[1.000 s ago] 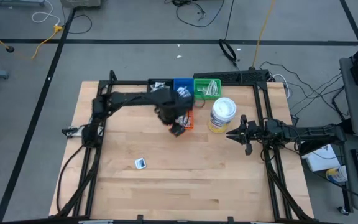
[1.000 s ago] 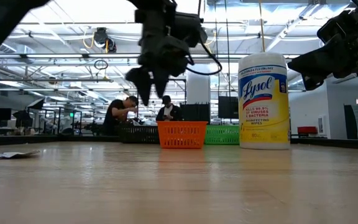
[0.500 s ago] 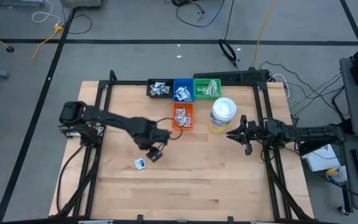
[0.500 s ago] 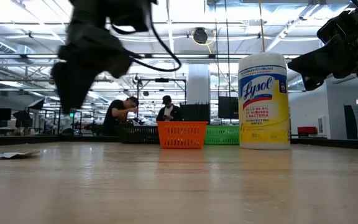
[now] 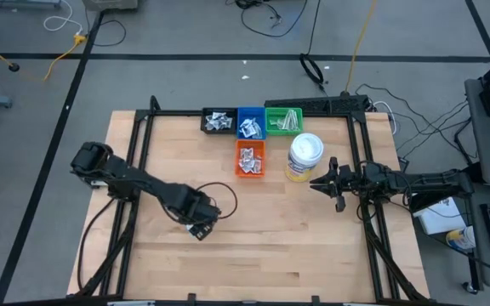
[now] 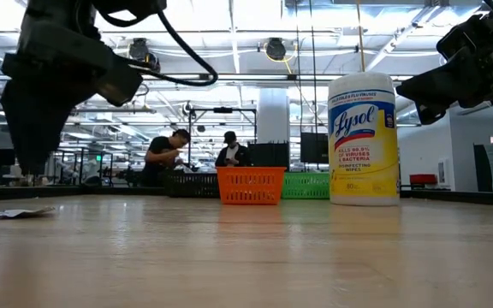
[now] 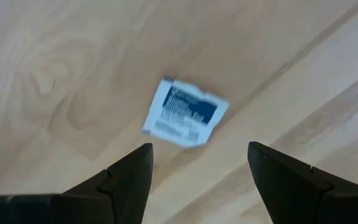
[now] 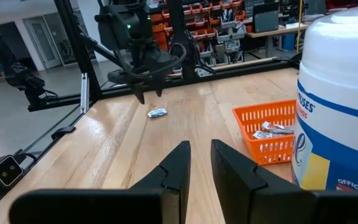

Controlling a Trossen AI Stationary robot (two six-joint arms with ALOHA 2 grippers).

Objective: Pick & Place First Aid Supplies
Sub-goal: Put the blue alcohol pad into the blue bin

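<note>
One packet (image 7: 184, 113) is all that lies loose on the tabletop (image 5: 313, 238); the rest of the supplies already sit in the bins at the far edge. From above I count four bins: a black bin (image 5: 207, 125), a blue bin (image 5: 238, 115), a green bin (image 5: 272, 113) and, just in front of the blue one, an orange bin (image 5: 259, 165), each with white packets or pale strips inside. So most of the sorting looks done, as far as I can judge, with this last square white packet with dark blue print left to go.

That packet lies flat on the wood near the front left of the tabletop, well apart from the bins. The left gripper (image 5: 199, 229) hangs right over it, jaws spread wide with nothing between them; its wrist camera shows the packet just beyond the two fingers (image 7: 129, 180), not touched. I'd say the pick is not yet made: it has to drop, close, then carry the packet across to a bin.

The right gripper (image 5: 317, 182) waits off to the right beside the wipes tub (image 5: 304, 157), jaws nearly closed and empty.
</note>
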